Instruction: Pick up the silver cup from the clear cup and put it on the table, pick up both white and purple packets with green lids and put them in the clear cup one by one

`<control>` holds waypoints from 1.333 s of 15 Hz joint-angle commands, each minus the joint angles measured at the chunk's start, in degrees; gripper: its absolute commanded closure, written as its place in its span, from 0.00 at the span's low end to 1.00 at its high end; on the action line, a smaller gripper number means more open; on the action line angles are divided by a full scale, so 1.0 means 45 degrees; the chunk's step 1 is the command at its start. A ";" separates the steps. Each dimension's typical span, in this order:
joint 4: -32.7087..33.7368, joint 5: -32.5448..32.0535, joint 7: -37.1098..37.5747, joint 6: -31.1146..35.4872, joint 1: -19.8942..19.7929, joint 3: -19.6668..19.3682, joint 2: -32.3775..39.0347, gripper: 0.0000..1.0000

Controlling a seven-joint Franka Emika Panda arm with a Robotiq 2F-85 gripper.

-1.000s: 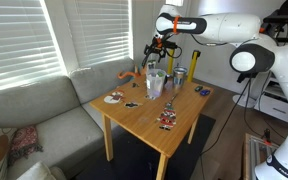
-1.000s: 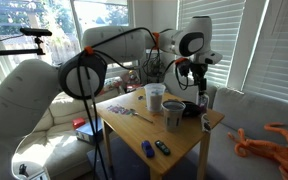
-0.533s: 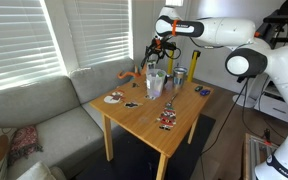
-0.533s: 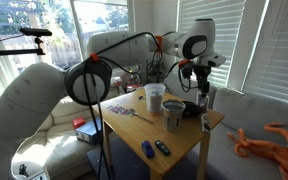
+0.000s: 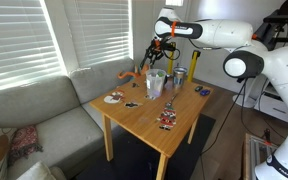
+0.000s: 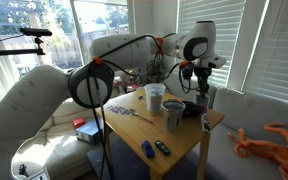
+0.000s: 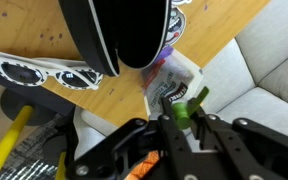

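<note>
1. at the sofa-side edge of the square light-brown wooden table (image 5: 149, 128), the black two-finger gripper (image 5: 155, 58) is hanging fingers-down, just behind the tall clear cup of see-through plastic (image 5: 155, 84).
2. seen from the wrist view, the gripper (image 7: 187, 118) is standing with its jaws narrow, pinching the green lid of a small flat white-and-purple packet (image 7: 174, 80). the lid is sitting between the two fingers.
3. the packet is upright below the gripper, close to the table's edge, with its body pointing away from the gripper. the pale grey sofa cushion (image 7: 269, 60) is showing beyond that edge.
4. a large glossy black oval object (image 7: 124, 30) is lying just beside the packet's far end. whether it is touching the packet or only overlapping it in the view, i cannot tell.
5. a pair of white sunglasses with black patterning (image 7: 44, 70) is lying on the table beside the black object, apart from the packet.
6. the small shiny silver cup of metal (image 5: 180, 74) is standing upright on the table near the clear cup, not inside it. both exterior views are showing the two cups apart (image 6: 173, 114).
7. the clear cup (image 6: 155, 96) is standing upright towards the middle of the table. its contents are too small to judge.
8. several small items (image 5: 167, 120) are lying near the table's front edge and are too small to identify.
</note>
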 commanded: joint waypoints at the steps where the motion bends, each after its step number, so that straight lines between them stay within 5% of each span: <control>1: 0.0872 0.0209 0.0051 -0.0629 -0.0173 0.0147 0.0336 0.95; 7: 0.0976 -0.0139 -0.1014 -0.0961 0.0067 0.0098 -0.0571 0.95; 11: 0.1045 0.0098 -0.3281 -0.1283 0.0265 0.0509 -0.1687 0.95; 20: 0.0329 0.0933 -0.6562 -0.5092 0.0553 0.2116 -0.3557 0.95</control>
